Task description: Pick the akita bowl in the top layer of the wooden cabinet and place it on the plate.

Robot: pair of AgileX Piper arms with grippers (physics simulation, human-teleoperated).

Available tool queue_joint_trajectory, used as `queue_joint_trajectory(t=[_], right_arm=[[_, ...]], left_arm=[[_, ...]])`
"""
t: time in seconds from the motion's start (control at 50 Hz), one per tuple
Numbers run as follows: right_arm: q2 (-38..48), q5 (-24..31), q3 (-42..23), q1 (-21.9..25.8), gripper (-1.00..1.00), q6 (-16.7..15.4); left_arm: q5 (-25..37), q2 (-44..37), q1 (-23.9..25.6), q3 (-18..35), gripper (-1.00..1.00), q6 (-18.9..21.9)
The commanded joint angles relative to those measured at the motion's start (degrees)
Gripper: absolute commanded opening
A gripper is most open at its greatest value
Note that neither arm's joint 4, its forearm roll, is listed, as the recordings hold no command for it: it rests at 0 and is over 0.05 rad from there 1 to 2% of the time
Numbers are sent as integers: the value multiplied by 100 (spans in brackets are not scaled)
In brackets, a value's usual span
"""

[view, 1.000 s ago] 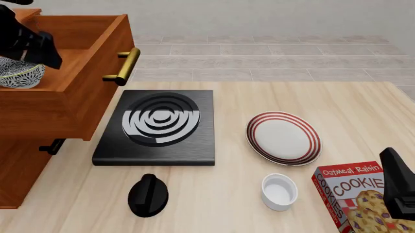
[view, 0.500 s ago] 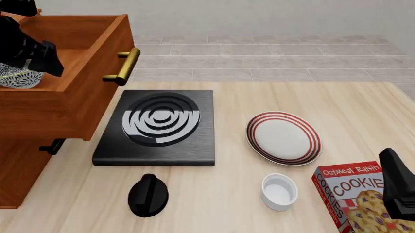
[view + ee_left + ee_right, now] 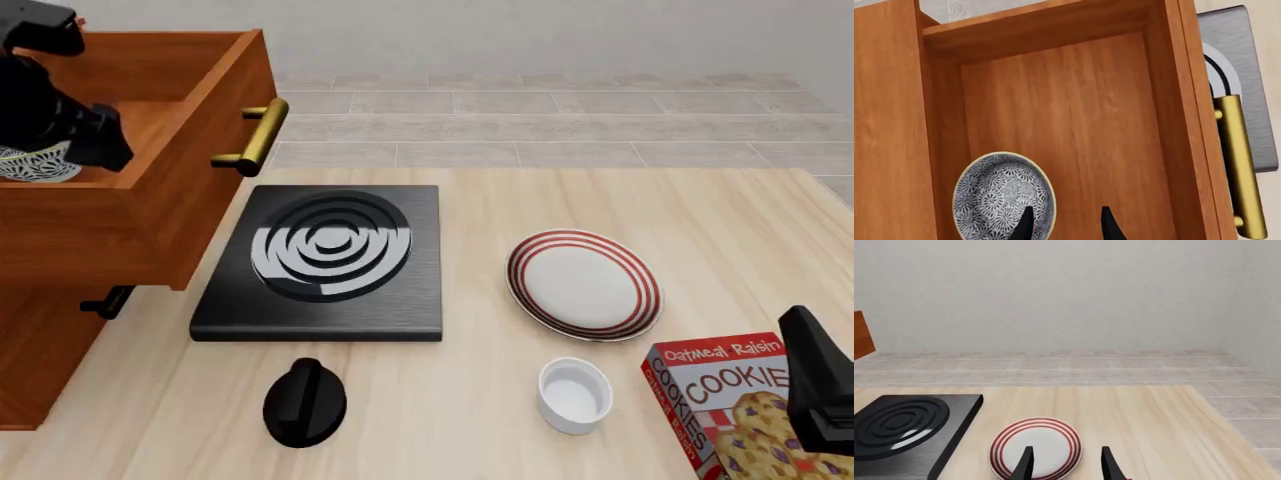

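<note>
The pale wood tabletop runs back to a grey tiled floor and a plain light wall. At its left stands the wooden cabinet, reddish-brown, with the top layer pulled out over the tabletop, its brass bar handle jutting toward the black square stove with white rings that lies just beside the cabinet. The left arm hangs over the open drawer and hides much of its inside in the front view; the left gripper has its jaws parted, one finger over the bowl's rim and the other over the bare drawer floor, holding nothing. The cookie box sits at the near right edge, partly behind the right gripper, whose jaws are likewise spread and empty, aimed toward the plate, white with red rings, well apart from the drawer on the stove's far side. A black knob-shaped object lies near the stove's front, and a small plain white cup stands near the plate. The akita bowl rests upright on the drawer floor against the side wall, with a dense dark blue pattern on white and a pale rim.
</note>
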State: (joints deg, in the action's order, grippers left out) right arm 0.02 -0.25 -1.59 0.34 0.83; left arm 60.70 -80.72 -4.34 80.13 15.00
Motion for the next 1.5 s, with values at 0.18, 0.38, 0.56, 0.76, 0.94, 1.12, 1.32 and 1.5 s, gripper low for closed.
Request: queue_joint_trajectory(t=[0.18, 0.38, 0.56, 0.76, 0.94, 1.12, 1.32, 1.5], right_arm=[[0, 0, 2, 3, 100, -9], [1, 5, 1, 4, 100, -26], [1, 11, -7, 4, 100, -23], [1, 12, -12, 1, 100, -13], [0, 8, -14, -6, 100, -10], [0, -1, -9, -7, 100, -11], [0, -12, -8, -11, 100, -11], [0, -22, -10, -15, 100, -3]], left_arm=[[-165, 23, -25, -232, 100, -25], [-236, -13, -58, -292, 100, 2], [-273, 7, -73, -261, 100, 128], [-289, 15, -166, -155, -100, 414], [-277, 0, -219, 29, -100, 479], [-240, 14, -123, 100, -100, 404], [-174, 11, 5, 248, -100, 300], [-123, 20, 130, 348, -100, 205]])
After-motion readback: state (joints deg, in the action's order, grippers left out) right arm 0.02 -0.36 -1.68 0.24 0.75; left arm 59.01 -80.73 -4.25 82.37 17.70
